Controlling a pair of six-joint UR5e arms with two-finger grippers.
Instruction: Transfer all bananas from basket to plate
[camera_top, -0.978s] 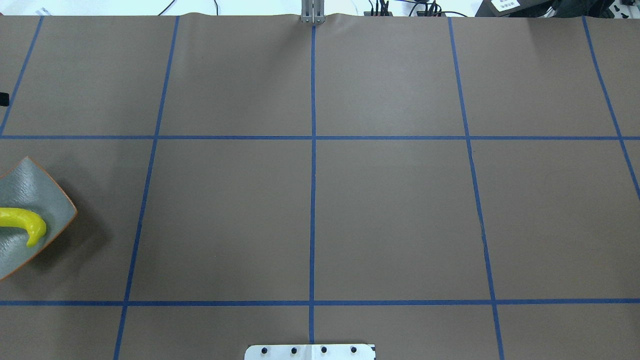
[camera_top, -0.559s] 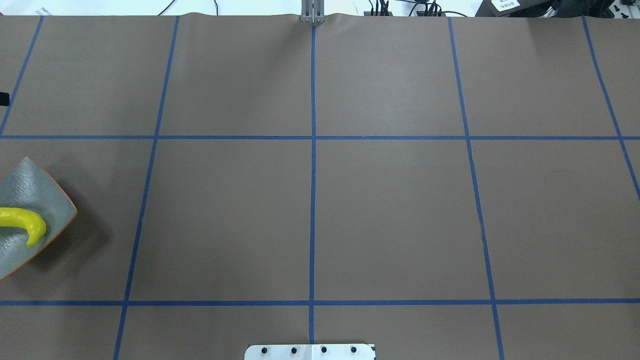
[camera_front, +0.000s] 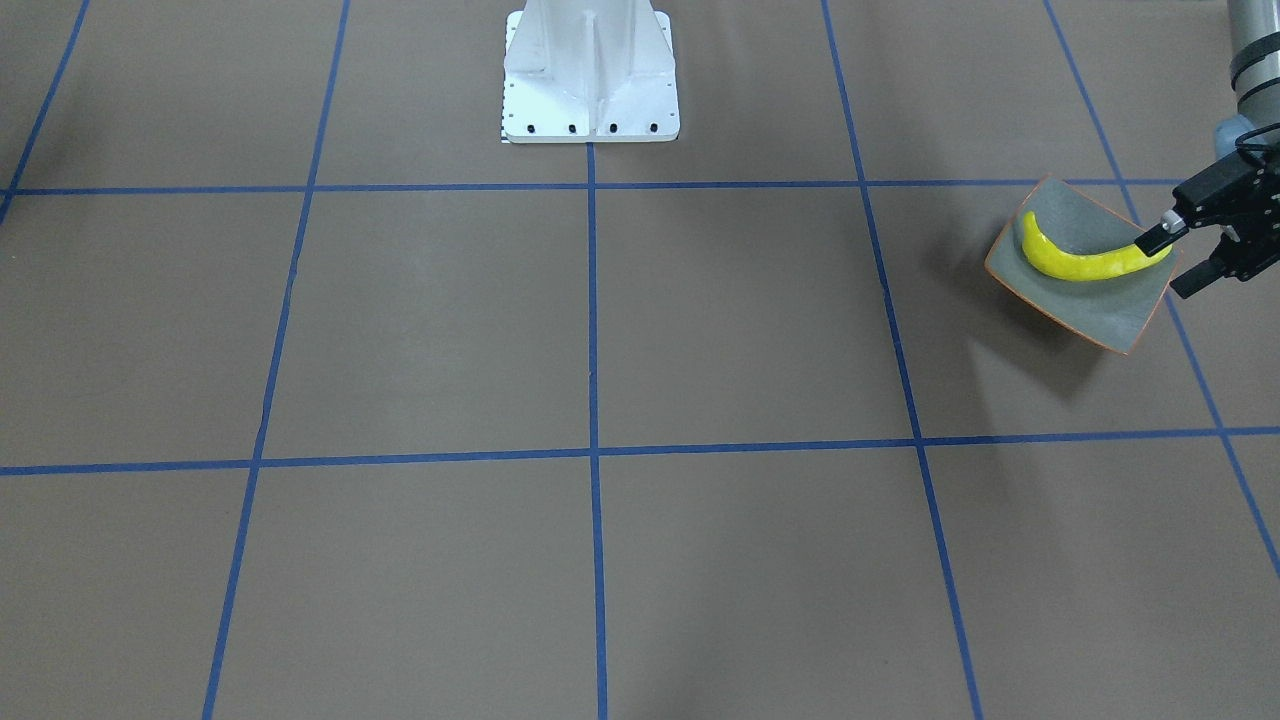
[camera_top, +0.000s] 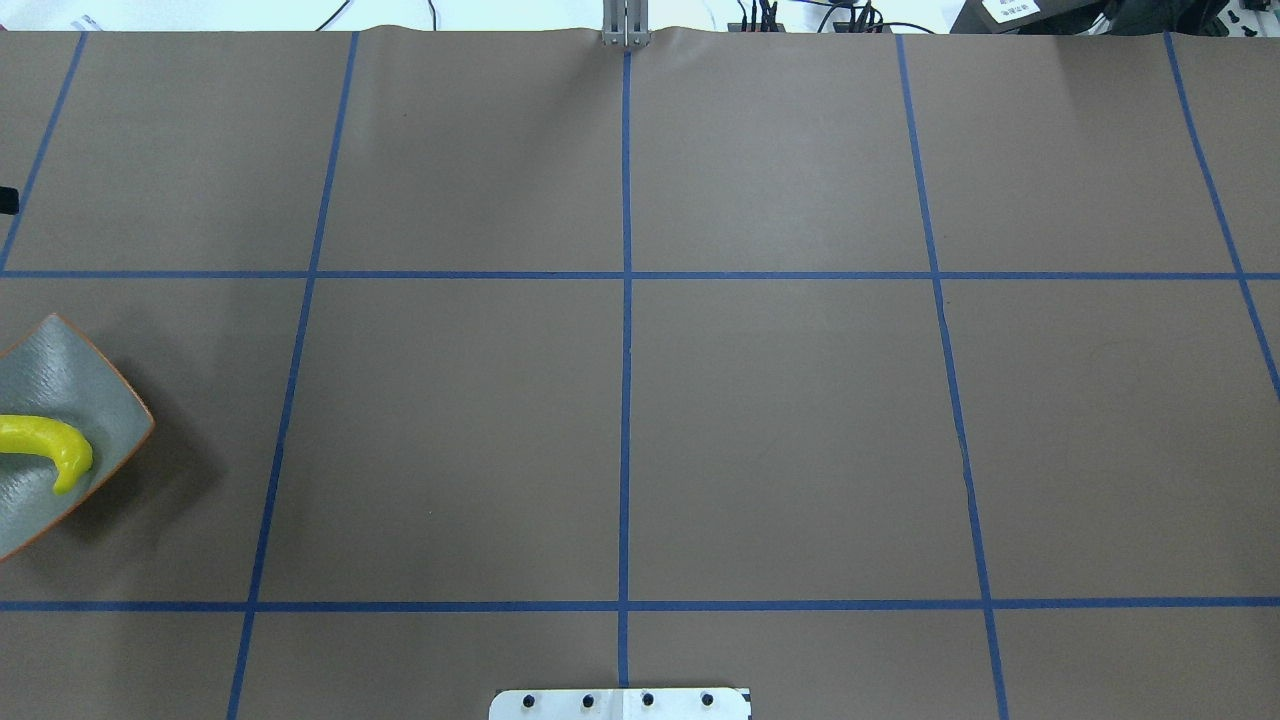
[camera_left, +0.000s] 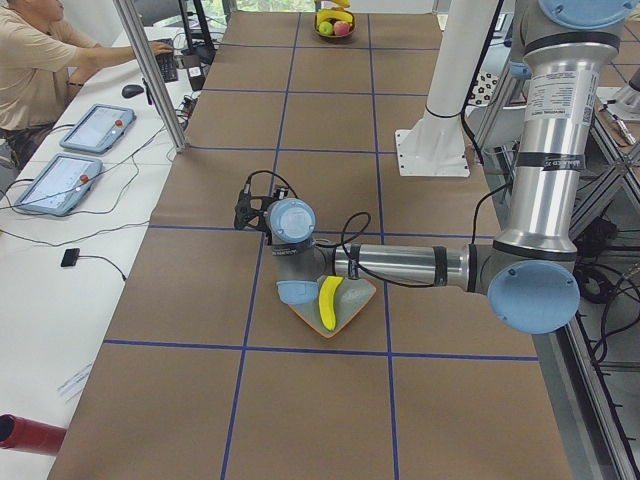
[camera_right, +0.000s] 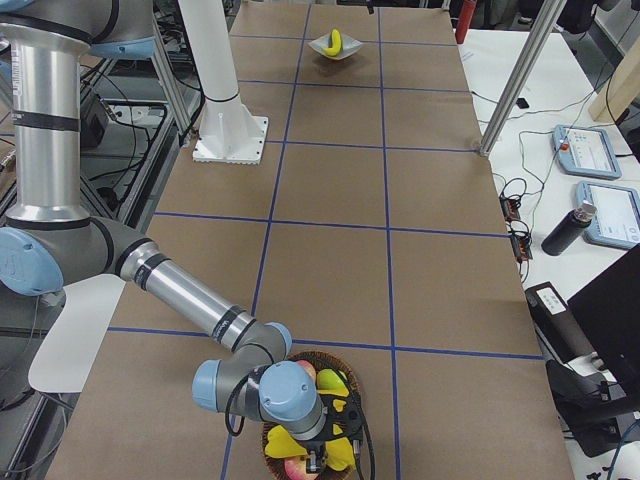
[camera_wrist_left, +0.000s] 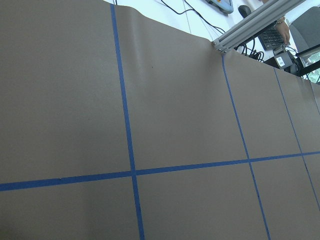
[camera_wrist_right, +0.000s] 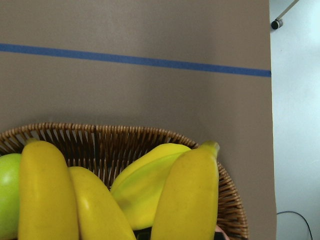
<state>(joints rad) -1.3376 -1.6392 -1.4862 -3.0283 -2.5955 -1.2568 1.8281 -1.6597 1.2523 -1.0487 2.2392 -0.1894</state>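
One yellow banana (camera_front: 1085, 263) lies in the grey-green, orange-rimmed plate (camera_front: 1120, 305), seen at the left edge of the overhead view as banana (camera_top: 50, 442) on plate (camera_top: 70, 375). My left gripper (camera_front: 1176, 259) is open at the plate's outer side, its upper finger beside the banana's end. At the table's other end a wicker basket (camera_right: 316, 356) holds several bananas (camera_wrist_right: 190, 195). My right gripper (camera_right: 318, 440) hangs low over that basket (camera_wrist_right: 125, 132). I cannot tell whether it is open or shut.
A green apple (camera_wrist_right: 7, 195) and reddish fruit (camera_right: 302, 370) share the basket. The white robot base (camera_front: 590, 75) stands at the table's middle edge. A person sits at a side desk (camera_left: 35, 55). Tablets (camera_left: 95, 128) and cables lie beyond the table's long side.
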